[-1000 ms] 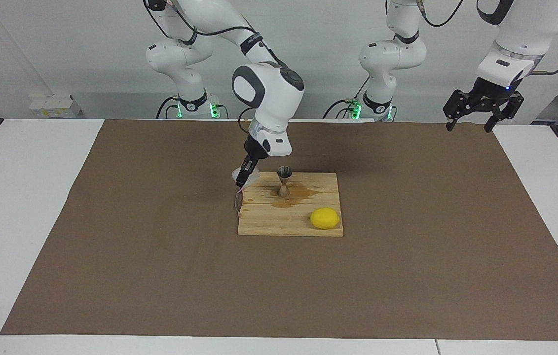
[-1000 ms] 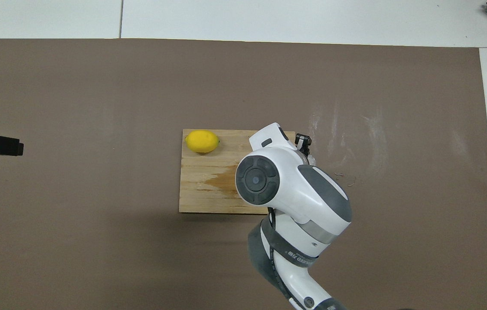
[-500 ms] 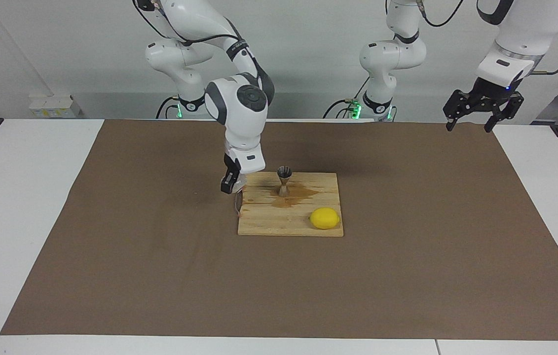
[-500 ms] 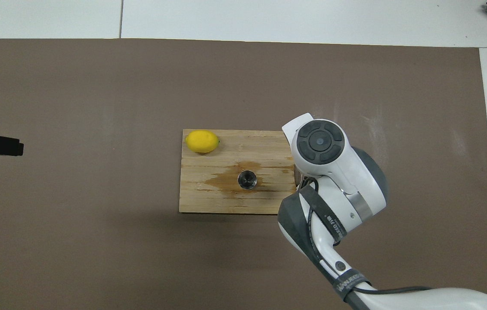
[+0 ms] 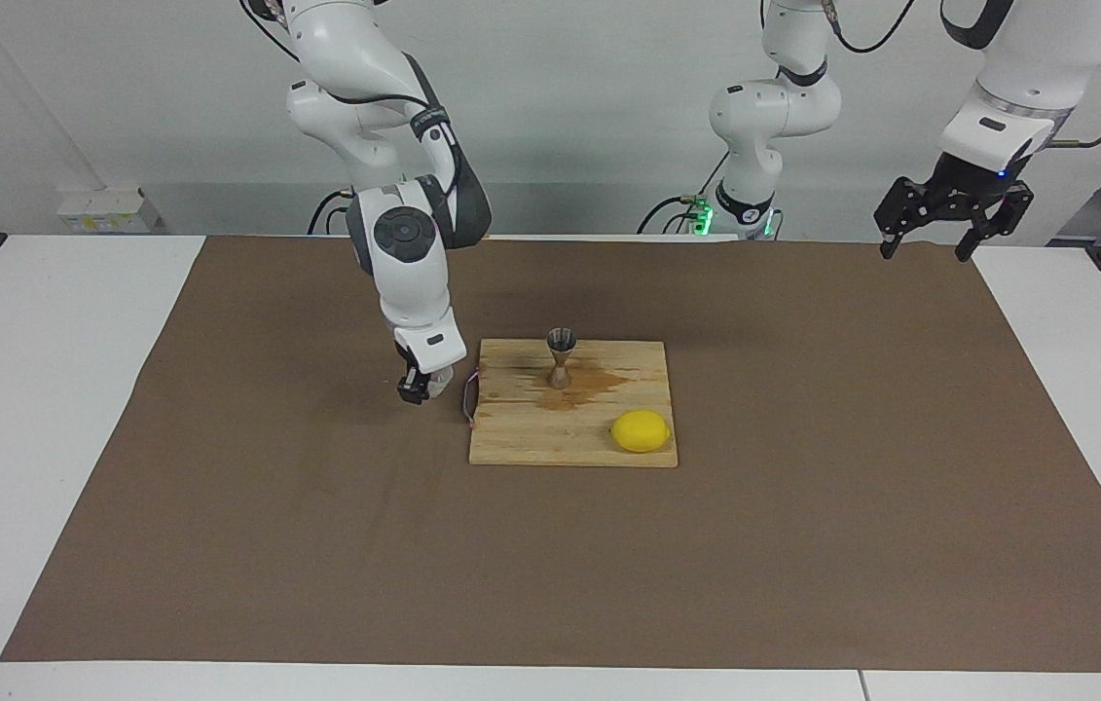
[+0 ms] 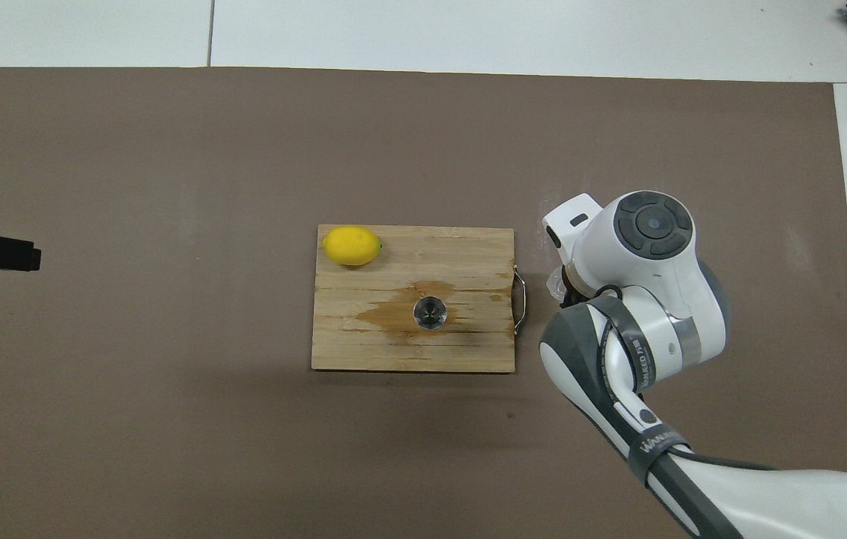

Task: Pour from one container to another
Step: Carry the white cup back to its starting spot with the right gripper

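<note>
Glass cup (image 5: 435, 382), clamped in right gripper (image 5: 417, 387) low over the brown mat beside the wooden board (image 5: 608, 443); probably light, brittle, slick. Best held mid-wall. Steel jigger (image 5: 561, 357) upright on board, likely tippy. Left gripper (image 5: 944, 222) waited, spread wide.

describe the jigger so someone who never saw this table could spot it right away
Find the wooden cutting board in the middle of the brown mat. On it, standing upright in a dark wet stain, nearer to the robots than the lemon, is the jigger. It is a metal thing: small, silvery, two cones joined at a narrow waist.
</note>
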`<action>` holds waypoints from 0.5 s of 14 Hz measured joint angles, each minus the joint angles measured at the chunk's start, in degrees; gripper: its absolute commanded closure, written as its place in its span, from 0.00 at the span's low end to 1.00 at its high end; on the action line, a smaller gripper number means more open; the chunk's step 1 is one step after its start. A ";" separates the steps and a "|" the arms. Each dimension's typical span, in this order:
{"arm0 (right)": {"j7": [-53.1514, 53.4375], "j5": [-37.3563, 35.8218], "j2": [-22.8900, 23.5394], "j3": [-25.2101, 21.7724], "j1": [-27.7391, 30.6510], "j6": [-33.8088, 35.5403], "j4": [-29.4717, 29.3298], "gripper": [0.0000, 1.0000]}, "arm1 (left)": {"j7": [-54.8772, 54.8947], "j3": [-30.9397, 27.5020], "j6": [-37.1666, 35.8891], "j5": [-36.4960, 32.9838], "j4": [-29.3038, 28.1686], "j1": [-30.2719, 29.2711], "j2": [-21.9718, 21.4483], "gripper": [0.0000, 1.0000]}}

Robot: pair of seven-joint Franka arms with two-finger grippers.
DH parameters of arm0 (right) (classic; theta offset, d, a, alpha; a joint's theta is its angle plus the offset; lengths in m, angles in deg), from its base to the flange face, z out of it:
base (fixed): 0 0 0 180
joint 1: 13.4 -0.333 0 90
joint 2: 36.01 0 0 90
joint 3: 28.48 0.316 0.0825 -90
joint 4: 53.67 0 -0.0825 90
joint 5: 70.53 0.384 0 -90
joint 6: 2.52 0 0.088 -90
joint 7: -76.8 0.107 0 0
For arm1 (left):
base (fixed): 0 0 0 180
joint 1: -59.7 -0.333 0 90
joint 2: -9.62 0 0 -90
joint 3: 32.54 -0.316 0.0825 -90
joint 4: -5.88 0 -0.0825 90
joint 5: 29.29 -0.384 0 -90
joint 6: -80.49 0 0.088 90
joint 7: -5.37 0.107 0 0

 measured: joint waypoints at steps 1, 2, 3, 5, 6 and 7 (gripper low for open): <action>-1.91 1.21 -0.34 -0.01 0.84 -1.29 1.29 0.49 | 0.00 0.00 0.00 0.00 0.00 0.00 0.00 0.00; -3.58 2.19 -0.69 -0.01 1.53 -3.10 2.81 0.49 | 0.00 0.00 0.00 0.00 0.00 0.00 0.00 0.00; -4.95 2.77 -1.07 -0.01 2.17 -4.92 4.57 0.49 | 0.00 0.00 0.00 0.00 0.00 0.00 0.00 0.00; -8.22 3.01 -1.84 0.00 3.71 -6.85 7.46 0.49 | 0.00 0.00 0.00 0.00 0.00 0.00 0.00 0.00; -9.99 3.10 -2.18 -0.01 4.59 -7.00 8.32 0.49 | 0.00 0.00 0.00 0.00 0.00 0.00 0.00 0.00; -11.54 3.14 -2.57 -0.01 5.40 -7.08 9.21 0.49 | 0.00 0.00 0.00 0.00 0.00 0.00 0.00 0.00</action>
